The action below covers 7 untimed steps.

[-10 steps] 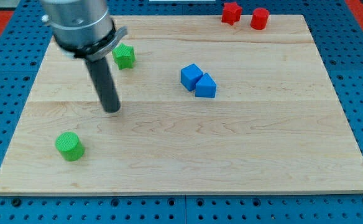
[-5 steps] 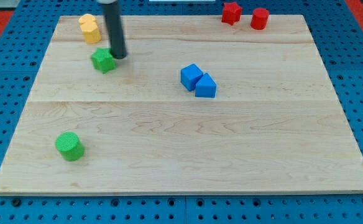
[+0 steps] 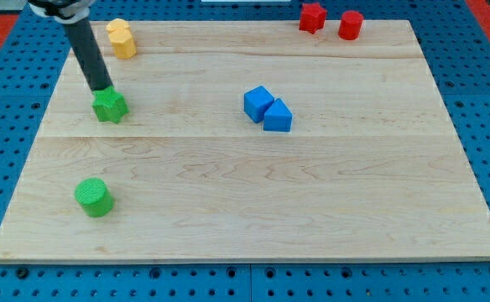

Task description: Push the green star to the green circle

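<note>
The green star lies on the wooden board at the view's left, above the middle. The green circle stands near the board's lower left corner, well below the star. My tip rests against the star's top edge, on the side away from the circle. The dark rod leans up to the view's top left.
A yellow block sits near the top left, just right of the rod. A blue cube and a blue triangular block touch near the centre. A red star and a red cylinder stand at the top right edge.
My tip went from below the star round to its top side. It has pushed the star down and to the left, closer to the green circle.
</note>
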Motion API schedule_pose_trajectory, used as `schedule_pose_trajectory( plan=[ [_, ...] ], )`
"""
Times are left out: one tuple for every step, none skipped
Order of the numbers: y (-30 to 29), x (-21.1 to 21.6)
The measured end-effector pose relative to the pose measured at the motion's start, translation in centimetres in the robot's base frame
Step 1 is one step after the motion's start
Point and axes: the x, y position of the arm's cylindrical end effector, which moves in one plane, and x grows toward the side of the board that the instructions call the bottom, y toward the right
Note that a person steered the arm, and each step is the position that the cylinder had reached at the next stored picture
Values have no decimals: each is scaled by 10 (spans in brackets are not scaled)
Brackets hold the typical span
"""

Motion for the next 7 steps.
schedule_pose_trajectory(
  plan=[
    [17, 2],
    [19, 23],
    [19, 52],
    [19, 82],
    [18, 113],
    [18, 133],
    [20, 96]
  ],
)
